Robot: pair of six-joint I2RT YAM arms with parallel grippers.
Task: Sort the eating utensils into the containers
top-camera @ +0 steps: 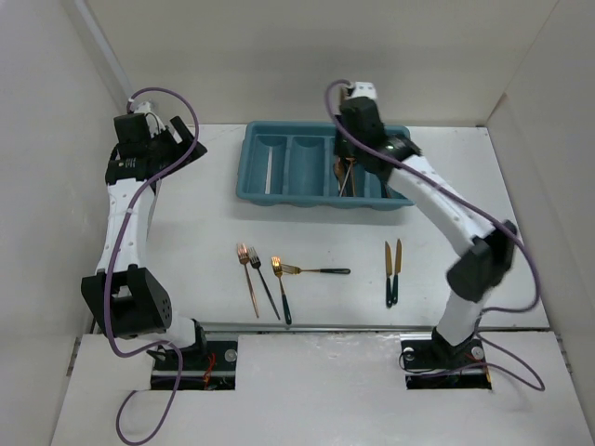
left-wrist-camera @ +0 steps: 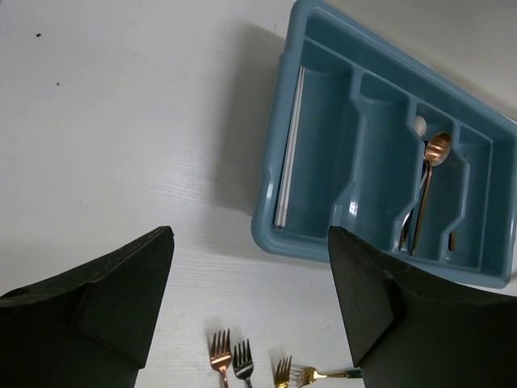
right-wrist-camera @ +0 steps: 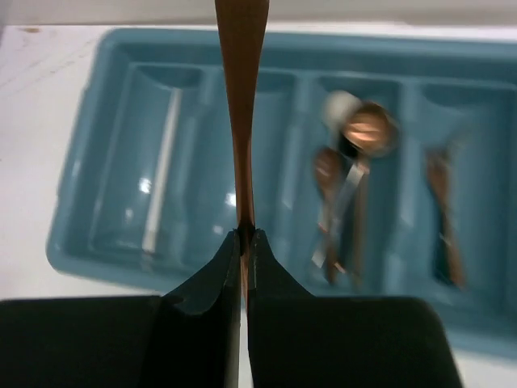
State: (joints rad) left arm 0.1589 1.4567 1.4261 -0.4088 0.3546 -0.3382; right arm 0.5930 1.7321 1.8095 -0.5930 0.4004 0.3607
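The right pincer (right-wrist-camera: 244,241) is clamped on the thin stem of a copper utensil (right-wrist-camera: 241,97). It pinches the stem at the very fingertips, so the rest of the piece runs out free ahead of them. Whether it is a fork, spoon or knife I cannot tell.

It is held over the tray (right-wrist-camera: 73,234). Such an end grip probably lets the piece go down lengthwise into a slot without the fingers hitting the walls. Ahead of the fingertips the stem crosses the second slot, but the wrist angle does not settle which slot lies straight beneath. Just right of the stem, blurred spoons (right-wrist-camera: 355,153) lie in the third slot. A further piece (right-wrist-camera: 444,226) lies in the last slot, and a pale strip (right-wrist-camera: 161,170) lies in the first, to the left.

The left pincer (left-wrist-camera: 250,238) has its fingers wide apart and holds nothing. It hovers beside the tray's end, likely waiting clear of the other arm. Four forks (top-camera: 265,274) lie on the table on its near side. Two knives (top-camera: 392,271) lie well apart from it, near the right arm.
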